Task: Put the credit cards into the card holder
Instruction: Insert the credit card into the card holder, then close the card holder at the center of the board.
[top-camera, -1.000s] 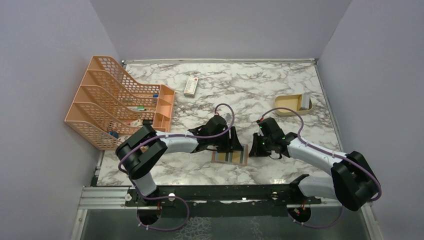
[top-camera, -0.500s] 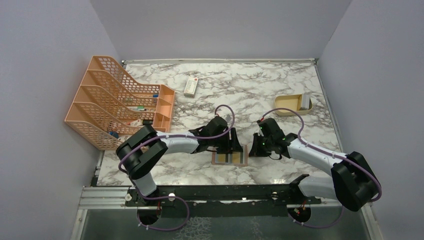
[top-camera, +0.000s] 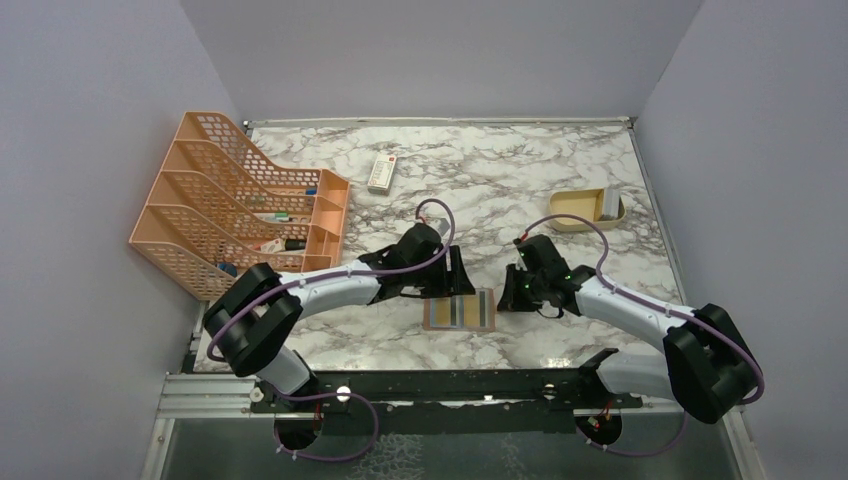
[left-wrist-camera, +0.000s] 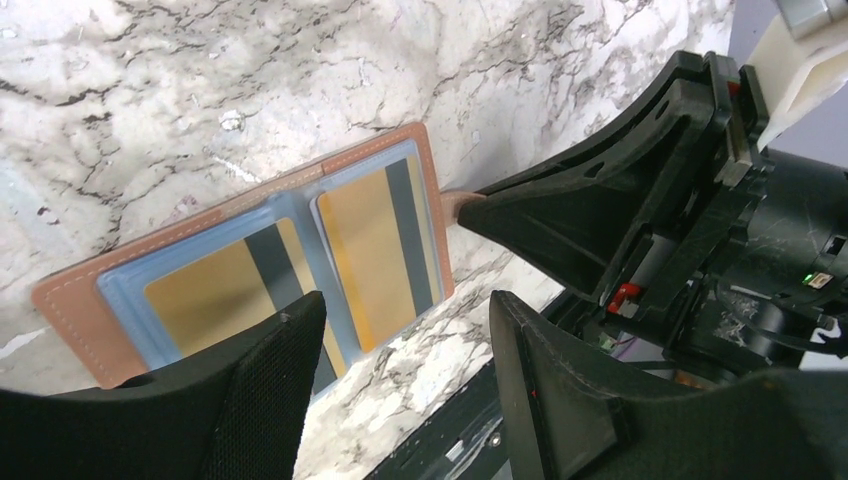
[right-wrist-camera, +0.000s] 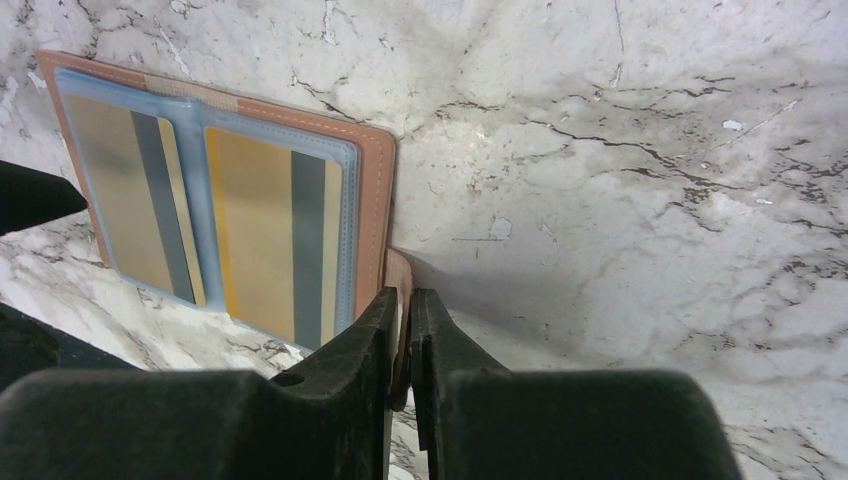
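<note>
The brown card holder (top-camera: 460, 312) lies open and flat on the marble table near the front. Two gold-yellow credit cards with dark stripes (left-wrist-camera: 375, 245) (left-wrist-camera: 205, 295) sit in its pale blue sleeves; they also show in the right wrist view (right-wrist-camera: 265, 235) (right-wrist-camera: 120, 185). My right gripper (top-camera: 507, 298) is shut on the holder's small clasp tab (right-wrist-camera: 400, 268) at its right edge, its jaws pressed together (right-wrist-camera: 402, 300). My left gripper (top-camera: 452, 280) is open and empty just behind the holder, its fingers (left-wrist-camera: 270, 390) above the holder's far edge.
An orange mesh file rack (top-camera: 230, 215) stands at the left. A white remote-like item (top-camera: 382, 172) lies behind the holder. A tan shallow box (top-camera: 580, 212) with a grey item (top-camera: 610, 203) sits at the back right.
My left gripper has drawn back and to the left off the card holder, leaving it uncovered. The right gripper has stayed shut on the tab.
</note>
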